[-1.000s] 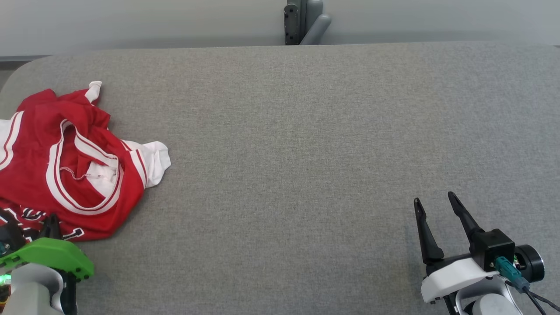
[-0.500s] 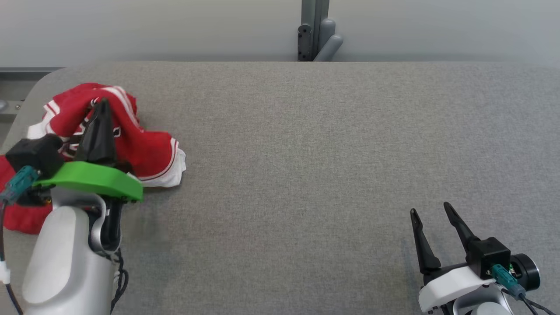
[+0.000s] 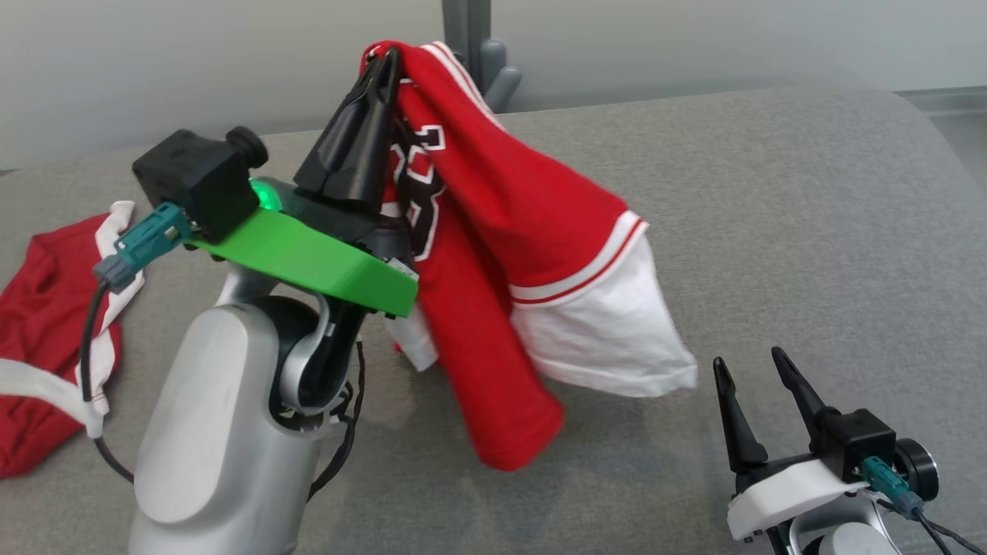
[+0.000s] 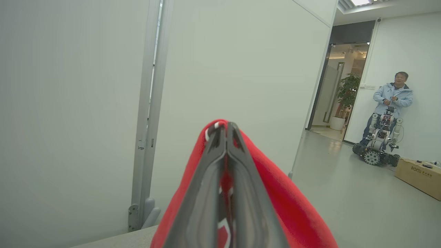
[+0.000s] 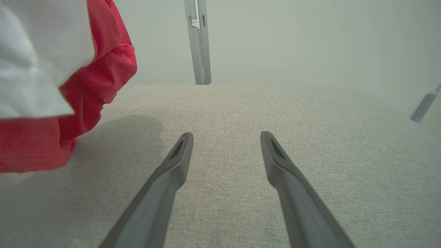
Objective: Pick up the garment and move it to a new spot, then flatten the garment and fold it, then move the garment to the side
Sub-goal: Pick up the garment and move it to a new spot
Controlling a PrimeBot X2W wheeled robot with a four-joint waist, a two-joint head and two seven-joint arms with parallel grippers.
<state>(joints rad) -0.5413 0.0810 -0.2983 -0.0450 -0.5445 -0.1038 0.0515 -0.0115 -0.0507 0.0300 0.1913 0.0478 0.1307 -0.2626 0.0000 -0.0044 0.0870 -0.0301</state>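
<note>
The red-and-white sports jersey [image 3: 524, 200] hangs in the air over the middle of the grey fabric-covered table [image 3: 771, 193]. It is pinched at a fold by the left gripper [image 3: 383, 62], whose two dark fingers are clamped together on the cloth. The left wrist view shows the closed fingertips [image 4: 220, 136] with red fabric wrapped round them. The jersey's white sleeve and a red tail droop toward the front of the table; whether the tail touches the surface I cannot tell. A red cloth with white bands [image 3: 46, 324] lies at the table's left edge, and the arm hides whether it joins the hanging part.

I judge three risks from here. The hold looks like a small pinch at the very fingertips, so a quick swing could let the fabric slide out. If the cloth at the left edge is the same garment, it would drag and bunch, or pull against the grip. The white sleeve hangs near the right gripper [image 3: 759, 370], and its spread fingers could snag it.

The left arm rises from the front left with its pale forearm steep and its wrist cocked, so the fingers point up and toward the far edge. The right gripper sits low by the front right corner, empty, its fingers parted and aimed at the far edge.
</note>
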